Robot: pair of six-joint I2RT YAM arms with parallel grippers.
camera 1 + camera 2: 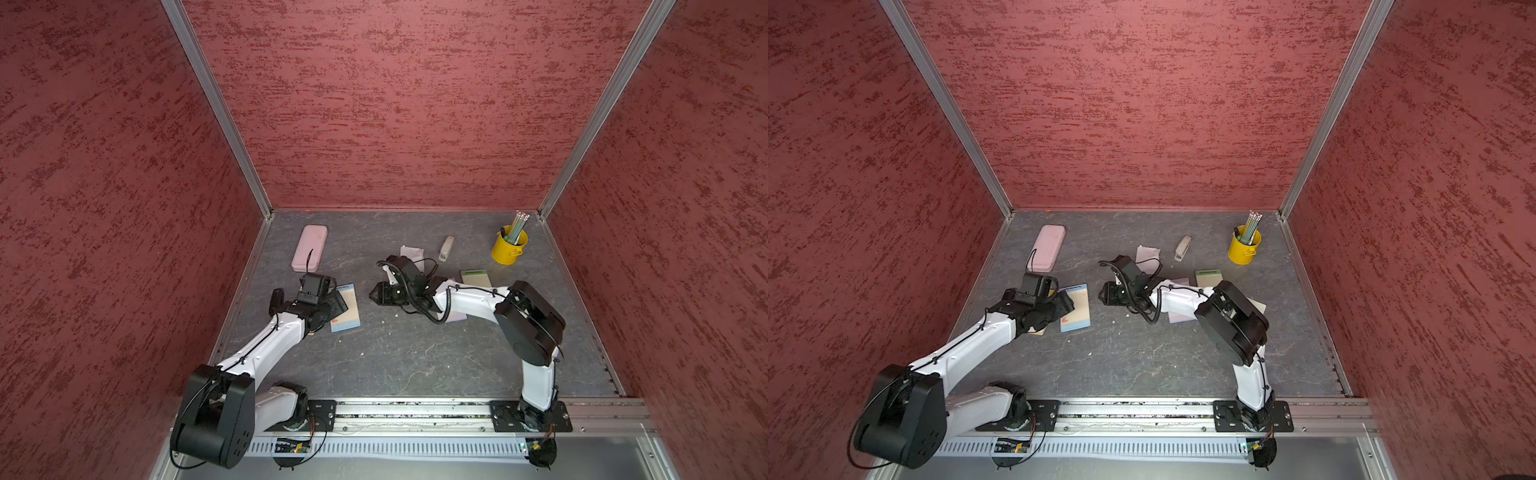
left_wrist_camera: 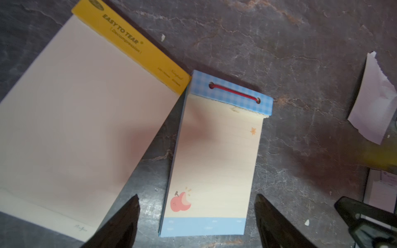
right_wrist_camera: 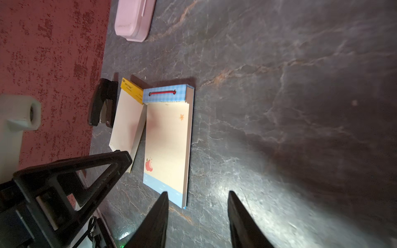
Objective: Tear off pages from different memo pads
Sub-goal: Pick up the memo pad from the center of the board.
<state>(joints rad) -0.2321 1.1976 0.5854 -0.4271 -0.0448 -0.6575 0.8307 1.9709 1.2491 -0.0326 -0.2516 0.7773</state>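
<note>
Grey stone-patterned tabletop forms the floor of a booth with red textured walls. Toward the robot's left lies the blue-strip pad, flat. Its cream top sheet carries an apple print and a blue band at the foot, and it shows in both top views. The yellow-strip pad lies aslant beside it, the corners of their strips touching.

The left gripper hangs over the foot of the blue-strip pad, jaws spread wide to either side of it and grasping nothing. The right gripper points at the same pad from the other side. Its jaws are parted over bare table with nothing between them, and one fingertip is just beside the pad's lower corner.

A green-strip pad lies beyond the right arm. Lilac paper peeks out from under that arm; I cannot tell whether it is a pad or a sheet. A torn, crumpled pale page lies near the beige stapler.

Farther out, a pink case rests at the back left and a yellow cup of pencils stands at the back right. A black stapler lies just beside the yellow-strip pad.
</note>
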